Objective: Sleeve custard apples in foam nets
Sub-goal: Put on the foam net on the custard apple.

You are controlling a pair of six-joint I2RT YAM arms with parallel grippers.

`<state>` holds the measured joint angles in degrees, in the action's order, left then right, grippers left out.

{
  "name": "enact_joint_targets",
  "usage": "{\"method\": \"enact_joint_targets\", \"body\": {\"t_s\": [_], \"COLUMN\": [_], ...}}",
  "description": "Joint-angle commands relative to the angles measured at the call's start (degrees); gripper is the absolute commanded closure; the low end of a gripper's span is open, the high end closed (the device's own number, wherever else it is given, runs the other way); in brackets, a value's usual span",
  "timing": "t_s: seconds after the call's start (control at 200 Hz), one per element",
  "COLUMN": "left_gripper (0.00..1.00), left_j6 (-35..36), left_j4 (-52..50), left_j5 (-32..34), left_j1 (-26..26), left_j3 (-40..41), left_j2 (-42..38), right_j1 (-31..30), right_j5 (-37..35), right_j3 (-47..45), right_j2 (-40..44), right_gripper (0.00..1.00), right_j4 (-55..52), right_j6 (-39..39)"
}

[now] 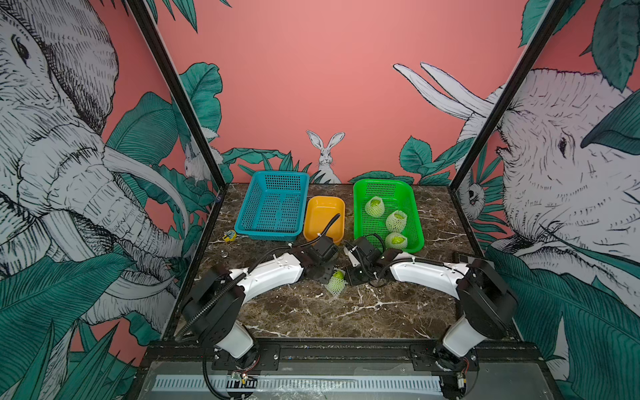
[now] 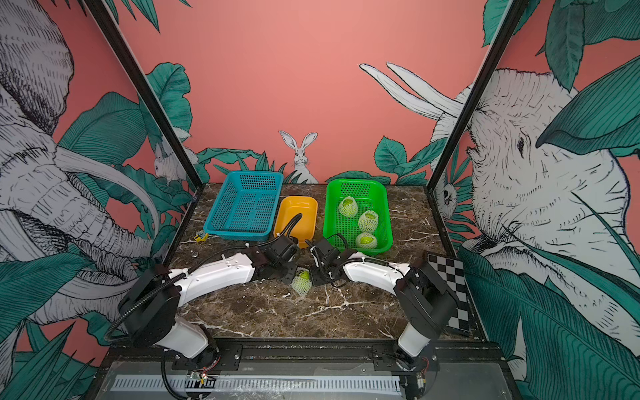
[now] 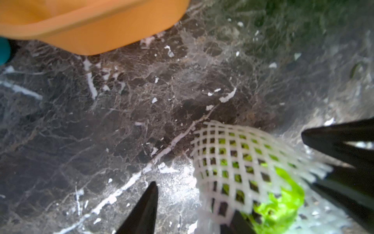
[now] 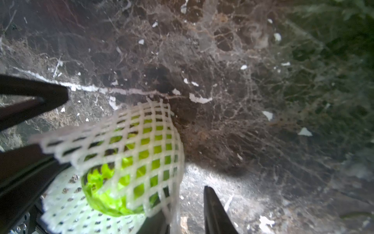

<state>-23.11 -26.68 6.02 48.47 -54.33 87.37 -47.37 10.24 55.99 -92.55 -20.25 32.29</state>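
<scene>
One custard apple [image 1: 338, 275] lies on the marble table between my two grippers, in both top views. An off-white foam net [image 1: 335, 285] covers most of it, and bare green fruit [image 4: 105, 194] shows at the net's mouth. My left gripper [image 3: 194, 198] is open: one finger [image 3: 147, 206] stands clear on the table and the other sits at the net's [image 3: 232, 162] edge. My right gripper [image 4: 186, 202] is open too, with the net's wall [image 4: 141, 141] draped against one finger and a gap to the other [image 4: 212, 210]. Three more netted custard apples [image 1: 374, 206] [image 1: 396, 221] [image 1: 396, 240] lie in the green basket [image 1: 381, 180].
A blue perforated basket [image 1: 266, 235] and an orange tub [image 1: 323, 198] stand at the back, left of the green basket. A small yellow object [image 1: 229, 236] lies by the blue basket. A checkerboard card [image 2: 450, 287] lies at the table's right edge.
</scene>
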Motion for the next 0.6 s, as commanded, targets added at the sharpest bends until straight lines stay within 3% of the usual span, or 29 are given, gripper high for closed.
{"method": "enact_joint_targets", "body": {"t_s": [0.0,0.135,0.325,0.395,0.435,0.49,0.595], "left_gripper": [0.44,0.37,0.29,0.21,0.14,0.01,0.01], "left_j6": [-0.64,-1.27,-2.07,-2.60,-2.99,-3.36,-3.75], "left_j4": [0.49,0.44,1.09,1.36,1.74,2.80,5.56], "left_j5": [-1.24,-1.94,-0.84,0.40,0.97,0.91,-1.02], "left_j1": [-0.19,-1.17,-2.37,-3.31,-4.08,-5.64,-9.53], "left_j3": [-0.06,-0.25,0.09,0.80,1.35,2.30,4.22], "left_j2": [-3.88,-5.57,-8.73,-10.11,-10.99,-12.21,-13.88], "right_j1": [0.17,0.81,1.48,1.37,1.18,0.52,-1.49], "right_j5": [0.84,2.44,3.82,4.36,4.52,4.61,2.55], "right_j3": [0.99,0.24,-1.35,-2.08,-2.84,-4.20,-6.09], "right_j2": [4.55,6.96,9.39,10.76,11.72,13.15,14.89], "right_gripper": [0.63,0.44,0.28,0.14,0.02,0.01,0.01], "right_j4": [1.12,2.66,3.44,3.70,4.24,5.48,6.01], "right_j6": [-0.89,-1.42,-2.27,-2.85,-2.83,-2.50,-2.41]}}
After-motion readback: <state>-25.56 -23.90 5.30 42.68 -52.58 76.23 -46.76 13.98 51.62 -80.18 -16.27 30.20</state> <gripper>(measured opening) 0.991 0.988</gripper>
